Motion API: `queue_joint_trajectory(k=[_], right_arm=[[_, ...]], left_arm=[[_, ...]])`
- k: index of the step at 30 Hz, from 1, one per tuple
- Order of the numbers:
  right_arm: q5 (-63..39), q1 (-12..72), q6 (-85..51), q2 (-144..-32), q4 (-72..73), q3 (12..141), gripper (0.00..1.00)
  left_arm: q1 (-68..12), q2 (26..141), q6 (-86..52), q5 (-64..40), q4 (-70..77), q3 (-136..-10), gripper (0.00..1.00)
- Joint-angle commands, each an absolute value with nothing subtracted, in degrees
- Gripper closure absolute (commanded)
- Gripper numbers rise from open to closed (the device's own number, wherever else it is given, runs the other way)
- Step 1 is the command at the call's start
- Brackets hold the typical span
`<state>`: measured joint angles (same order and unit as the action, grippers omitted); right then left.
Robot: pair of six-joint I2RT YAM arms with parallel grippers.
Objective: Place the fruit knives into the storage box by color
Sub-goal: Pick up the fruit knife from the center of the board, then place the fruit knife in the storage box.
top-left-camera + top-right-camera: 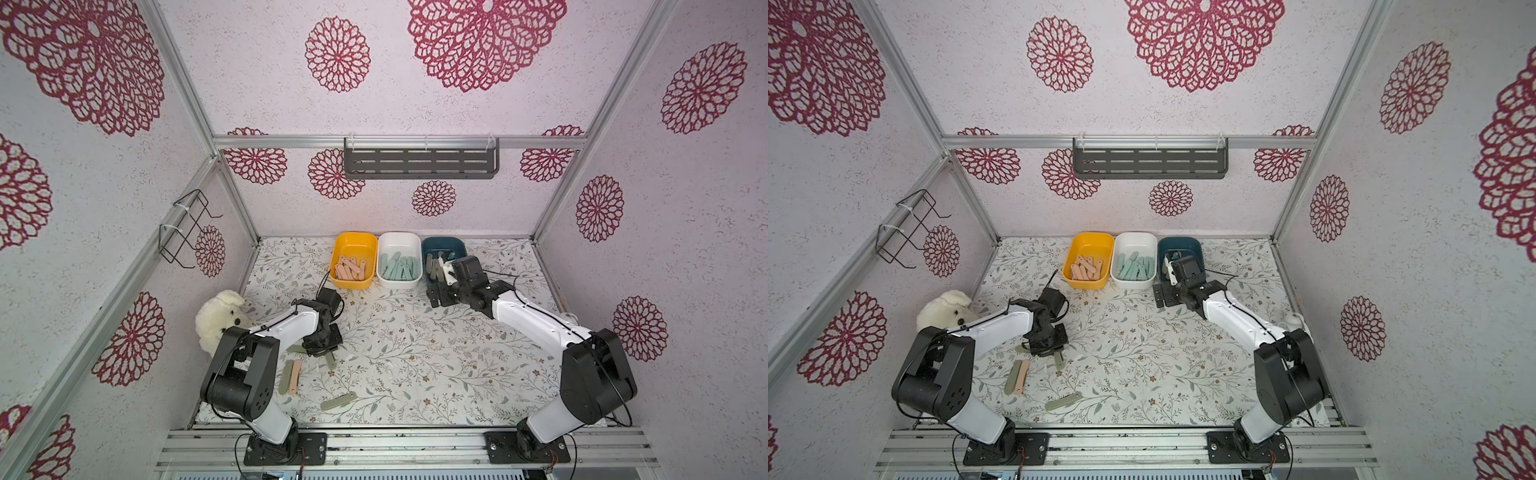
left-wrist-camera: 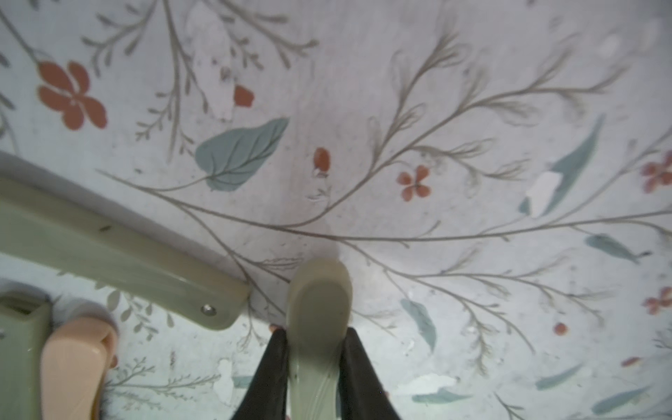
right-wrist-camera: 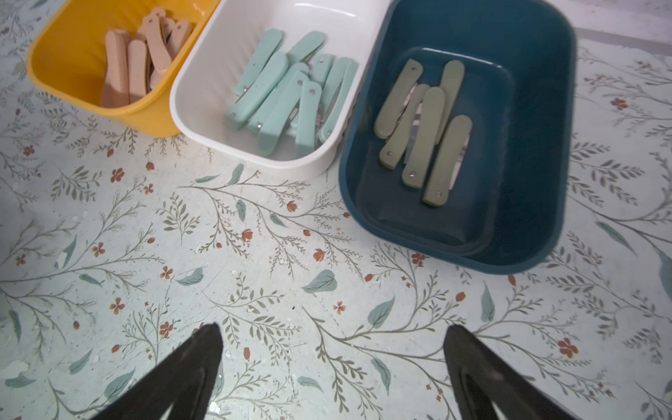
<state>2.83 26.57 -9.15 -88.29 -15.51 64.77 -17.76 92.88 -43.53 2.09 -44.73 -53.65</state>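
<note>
Step in hand: pick-up. Left gripper clamped on olive knife, front-left of tabletop. Right gripper jaws apart, empty, before blue box at back edge. Next move, as judged: lift clear, carry to blue box, matching colour.

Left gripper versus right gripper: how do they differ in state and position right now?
The left gripper is shut on an olive-green knife; the right gripper stands wide open and empty. The left gripper is low among loose knives near the table's front; the right gripper is at the back by the blue bin. Both have black fingers aimed down at the floral table cover.
</note>
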Motion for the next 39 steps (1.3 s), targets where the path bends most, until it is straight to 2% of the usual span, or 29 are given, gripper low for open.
queue_joint_trajectory(k=[1,6,15,18,21,25,29,35,39], right_arm=[[4.52,25.13,-11.75,-84.62,-14.73,63.44,0.01],[4.46,23.75,-12.69,-81.89,-14.60,59.26,0.01],[4.62,20.65,-15.07,-73.75,-15.14,49.09,0.01],[3.78,18.90,-16.50,-69.91,-14.10,45.17,0.01],[2.38,16.79,-16.39,-67.01,-13.45,42.08,0.01],[0.27,15.06,-16.43,-65.97,-12.44,40.39,0.01],[-1.02,14.25,-17.05,-65.44,-11.54,38.71,0.01],[-4.11,13.08,-18.05,-63.75,-10.15,36.39,0.00],[-6.09,13.09,-17.70,-64.53,-9.99,36.47,0.01]], left_arm=[[-18.94,92.20,-42.63,0.82,-44.79,-57.58,0.88],[-22.17,93.89,-42.70,-0.63,-45.12,-64.85,0.88],[-30.21,111.53,-38.70,-2.60,-47.27,-95.55,0.90],[-31.10,119.62,-38.14,-2.96,-44.47,-105.60,0.90],[-31.26,126.12,-39.15,-6.73,-35.12,-111.62,0.91],[-31.95,137.02,-39.76,-8.69,-31.63,-128.98,0.92],[-33.03,144.66,-42.15,-9.76,-26.45,-139.49,0.91],[-34.79,153.36,-42.89,-9.87,-21.01,-147.03,0.85],[-35.13,157.82,-42.81,-10.15,-21.23,-151.03,0.77]])
